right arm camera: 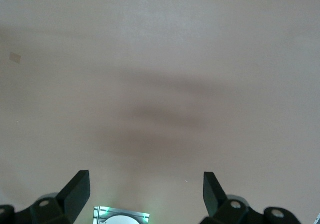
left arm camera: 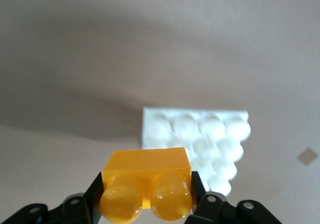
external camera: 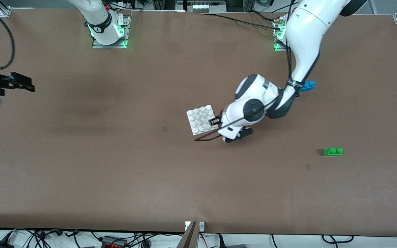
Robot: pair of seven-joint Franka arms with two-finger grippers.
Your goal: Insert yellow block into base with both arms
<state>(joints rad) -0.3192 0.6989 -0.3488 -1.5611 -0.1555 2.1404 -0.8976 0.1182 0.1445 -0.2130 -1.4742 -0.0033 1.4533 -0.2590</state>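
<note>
My left gripper is shut on the yellow block, a fingertip on each end and the two studs facing the wrist camera. In the left wrist view the gripper holds the block beside the edge of the white studded base. In the front view the base lies mid-table, and the left hand hides the block there. The block and base do not touch. My right gripper moves open and empty over the table's edge at the right arm's end; its wrist view shows bare table and part of an arm's mount.
A green two-stud brick lies toward the left arm's end, nearer the front camera than the base. A blue brick lies partly hidden under the left arm's forearm. A black cable loops from the left hand beside the base.
</note>
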